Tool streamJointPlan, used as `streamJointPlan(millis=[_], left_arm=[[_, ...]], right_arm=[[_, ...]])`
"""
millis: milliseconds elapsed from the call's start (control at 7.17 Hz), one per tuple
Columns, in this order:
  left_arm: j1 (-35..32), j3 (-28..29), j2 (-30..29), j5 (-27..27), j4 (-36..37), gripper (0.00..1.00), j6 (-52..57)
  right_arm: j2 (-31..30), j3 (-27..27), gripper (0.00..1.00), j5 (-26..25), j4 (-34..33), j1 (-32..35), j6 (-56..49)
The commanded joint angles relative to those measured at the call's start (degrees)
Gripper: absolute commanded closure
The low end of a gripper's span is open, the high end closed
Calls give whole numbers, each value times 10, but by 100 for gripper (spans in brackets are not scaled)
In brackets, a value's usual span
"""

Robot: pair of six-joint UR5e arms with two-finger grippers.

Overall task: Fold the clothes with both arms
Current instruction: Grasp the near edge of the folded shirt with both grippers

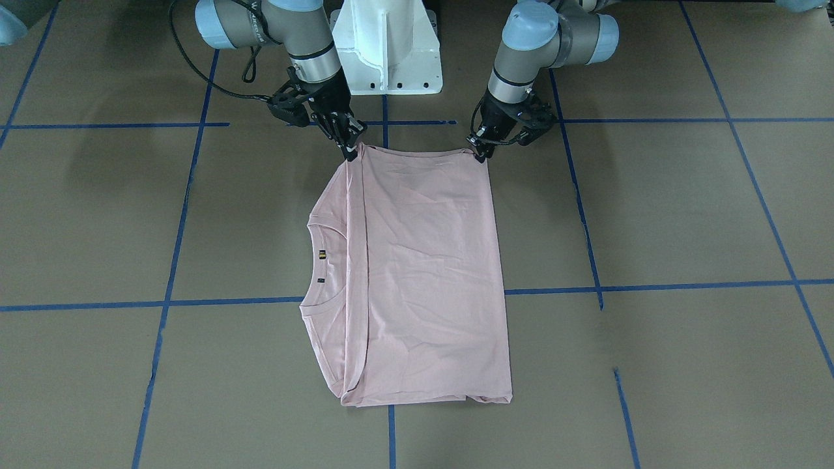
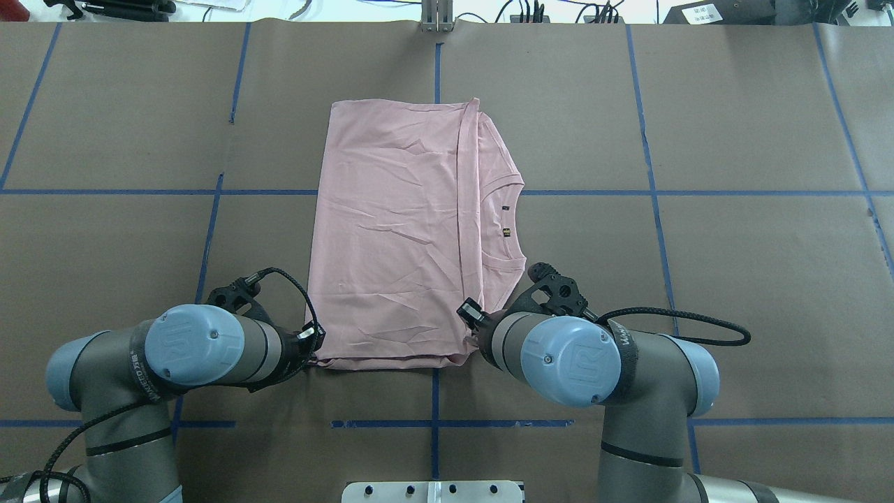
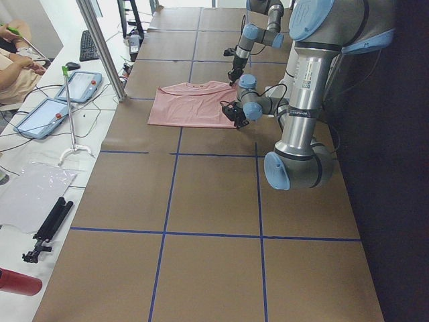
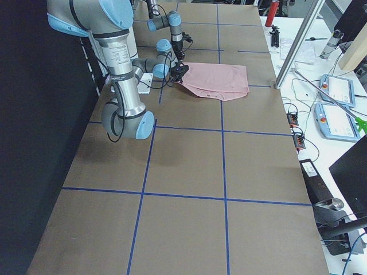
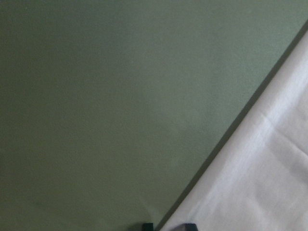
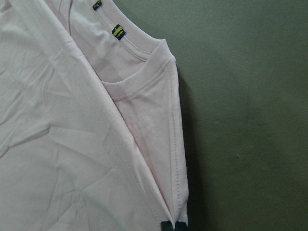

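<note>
The left pincer is closing and the right pincer is clenched, each on a corner of the folded pale pink short-sleeved T-shirt, which lies flat on the brown tabletop, extending away between them. Risk: unequal lifting would skew the fold; a shallow pinch could drop a layer. The front-facing view shows both grip points; the overhead view conceals them

Matt, creased pink cloth T-shirt; matt brown paper table cover.
</note>
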Motion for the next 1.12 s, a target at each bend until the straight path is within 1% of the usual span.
streamJointPlan(millis=[0,140,419,558,698,837,977], left_arm=[[0,2,0,0,0,86,0],[0,-1,-1,0,0,100,-1],[0,-6,-2,-2,0,100,0],[-1,-25,-1,-3,1,100,-1],[-1,-56,6,-3,21,100,-2],[1,-123,21,-4,68,100,-12],[34,-176,23,-4,112,100,-55]], right_arm=[[0,0,100,0,0,0,0],[0,-1,100,1,0,0,-1],[-1,-1,100,1,0,0,0],[-5,1,100,1,0,0,0],[-13,15,100,1,0,1,0],[-55,75,100,0,-1,-16,3],[-105,143,100,0,-1,-50,7]])
